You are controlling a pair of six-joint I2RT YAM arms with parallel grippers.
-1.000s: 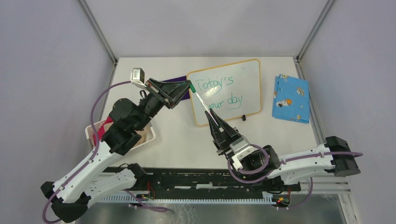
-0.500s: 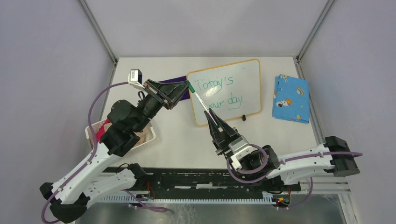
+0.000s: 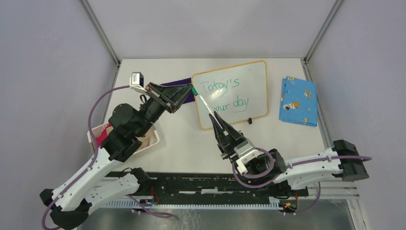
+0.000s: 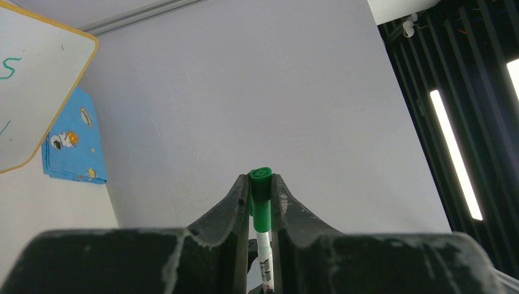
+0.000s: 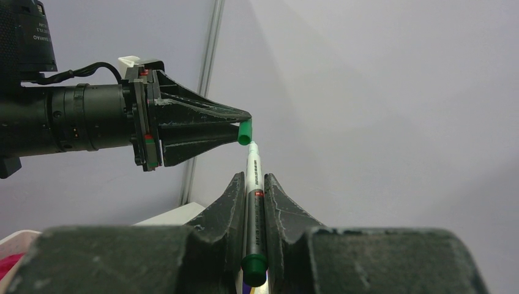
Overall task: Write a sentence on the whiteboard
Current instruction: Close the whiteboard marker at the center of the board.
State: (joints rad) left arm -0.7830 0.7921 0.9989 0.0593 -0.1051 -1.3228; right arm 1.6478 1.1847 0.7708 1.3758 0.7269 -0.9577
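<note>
The whiteboard [image 3: 251,72], orange-framed, lies at the table's back middle and carries the sentence [image 3: 225,94] in green, "Today's … day", part of it hidden behind the marker. My right gripper [image 3: 214,116] is shut on a white and grey marker [image 5: 253,202] that points up and to the left over the board's left edge. My left gripper [image 3: 191,90] is shut on the marker's green cap [image 4: 261,199], whose mouth meets the marker's tip. In the right wrist view the cap [image 5: 245,131] sits tilted just over the tip.
A blue patterned cloth [image 3: 298,101] lies right of the board. A white basket [image 3: 152,140] with something pink in it stands at the left under my left arm. A dark purple strip [image 3: 176,81] lies behind the left gripper. Metal frame posts rise at the back corners.
My left gripper with the cap has shifted slightly left, and the marker's tip has followed it. Both grips are unchanged.
</note>
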